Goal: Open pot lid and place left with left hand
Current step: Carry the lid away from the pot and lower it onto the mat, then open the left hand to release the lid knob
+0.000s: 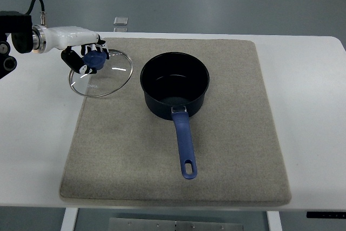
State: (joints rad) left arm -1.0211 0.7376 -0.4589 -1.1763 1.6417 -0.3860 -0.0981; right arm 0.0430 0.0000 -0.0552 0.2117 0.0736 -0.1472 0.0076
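Item: glass lid [102,77], round, metal-rimmed, with a blue knob [94,59]. It is seen at the left edge of the grey mat [173,160], its rim partly overhanging onto the white table [308,106]; whether it is resting flat or slightly lifted cannot be told. The knob is gripped by the left hand [86,52], whose white-shelled palm is reached from the picture's left edge and whose dark fingers [81,68] are curled around the knob.

Item: dark blue pot [174,84], uncovered and upright, set near the middle of the mat, just right of the lid but apart from it. Its long blue handle [184,144] is pointed toward the near edge (a hanging slot is visible at the end).

Item: small clear object [121,21], placed beyond the table's far edge; it is too small to be identified.
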